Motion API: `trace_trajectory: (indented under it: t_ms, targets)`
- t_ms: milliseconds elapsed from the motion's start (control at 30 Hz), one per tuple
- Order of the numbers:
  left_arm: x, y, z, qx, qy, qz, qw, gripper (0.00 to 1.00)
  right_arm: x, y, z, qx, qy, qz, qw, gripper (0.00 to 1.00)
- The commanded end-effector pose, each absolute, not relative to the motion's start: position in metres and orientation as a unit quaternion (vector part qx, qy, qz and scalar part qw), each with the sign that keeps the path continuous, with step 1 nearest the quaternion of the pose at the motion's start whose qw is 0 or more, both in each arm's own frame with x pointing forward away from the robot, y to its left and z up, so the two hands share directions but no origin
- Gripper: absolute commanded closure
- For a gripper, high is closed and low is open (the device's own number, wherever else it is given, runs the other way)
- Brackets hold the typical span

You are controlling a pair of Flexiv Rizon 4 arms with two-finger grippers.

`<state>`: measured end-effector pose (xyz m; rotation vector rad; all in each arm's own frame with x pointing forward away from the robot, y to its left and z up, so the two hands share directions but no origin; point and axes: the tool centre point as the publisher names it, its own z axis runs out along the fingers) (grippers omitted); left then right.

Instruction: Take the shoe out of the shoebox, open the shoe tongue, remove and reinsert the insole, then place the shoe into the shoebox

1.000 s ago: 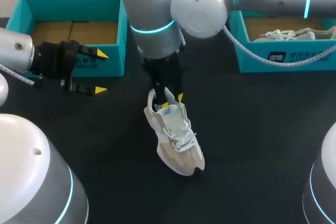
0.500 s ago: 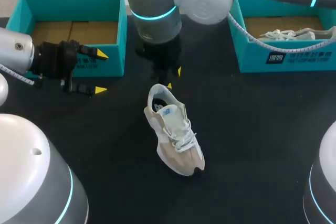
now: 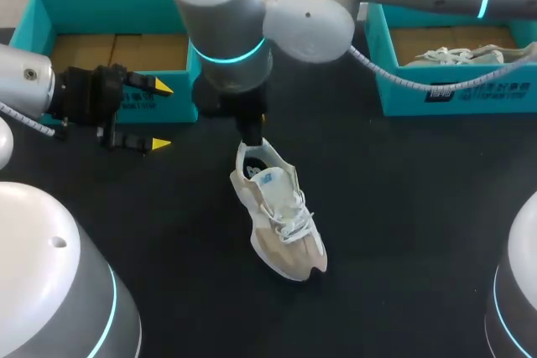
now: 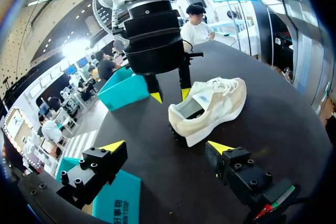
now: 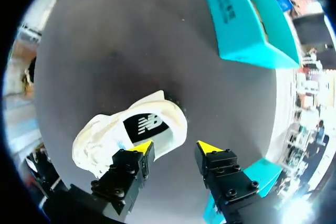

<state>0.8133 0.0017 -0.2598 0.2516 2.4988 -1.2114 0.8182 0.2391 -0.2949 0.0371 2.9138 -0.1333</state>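
The right gripper (image 4: 170, 95) hangs with its fingers spread and nothing between them, just above the heel end of the beige and white sneaker (image 3: 278, 215). From its own wrist camera, the right gripper (image 5: 175, 147) has one yellow tip over the rim of the sneaker's (image 5: 126, 135) heel opening and the other over bare black table (image 5: 105, 56) just beside the heel. The dark heel part of the insole (image 5: 143, 124) shows down inside the opening, under that first finger. In the left wrist view both tips appear to stand clear of the sneaker (image 4: 210, 106), with no contact to be seen.

The sneaker sits upright on its sole on the table (image 3: 403, 207), outside both boxes, with its toe pointing away from the right gripper.

The left gripper (image 3: 159, 115) is also spread wide and empty. It is just beside the front wall of the left teal shoebox (image 3: 117, 6), whose cardboard floor shows. From its wrist camera, the sneaker lies ahead of the left gripper (image 4: 167, 147), heel nearest, well apart from its fingers.

The right teal shoebox (image 3: 453, 90) sits far to the right gripper's side and holds a second shoe (image 3: 466, 54).
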Motion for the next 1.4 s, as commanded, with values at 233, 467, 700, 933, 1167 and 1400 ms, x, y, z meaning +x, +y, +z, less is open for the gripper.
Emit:
trace_trajectory:
  t_ms: [233, 467, 700, 933, 1167, 1400]
  targets:
    - [0.813, 0.002, -0.259, 0.089, 0.883, -0.426, 0.175, 0.0, 0.825, 0.243, -0.31, -0.088, 0.99, -0.02, 0.105, 0.24]
    - [0.813, 0.002, -0.259, 0.089, 0.883, -0.426, 0.175, 0.0, 0.837, 0.245, -0.328, -0.117, 0.987, -0.016, 0.106, 0.3]
    - [0.813, 0.002, -0.259, 0.089, 0.883, -0.426, 0.175, 0.0, 0.842, 0.251, -0.349, -0.154, 0.982, -0.026, 0.103, 0.34]
    - [0.813, 0.002, -0.259, 0.089, 0.883, -0.426, 0.175, 0.0, 0.844, 0.255, -0.361, -0.188, 0.977, -0.037, 0.096, 0.44]
    - [0.813, 0.002, -0.259, 0.089, 0.883, -0.426, 0.175, 0.0, 0.843, 0.25, -0.377, -0.209, 0.971, -0.052, 0.099, 0.62]
    - [0.813, 0.002, -0.259, 0.089, 0.883, -0.426, 0.175, 0.0, 0.845, 0.24, -0.375, -0.201, 0.972, -0.063, 0.099, 1.0]
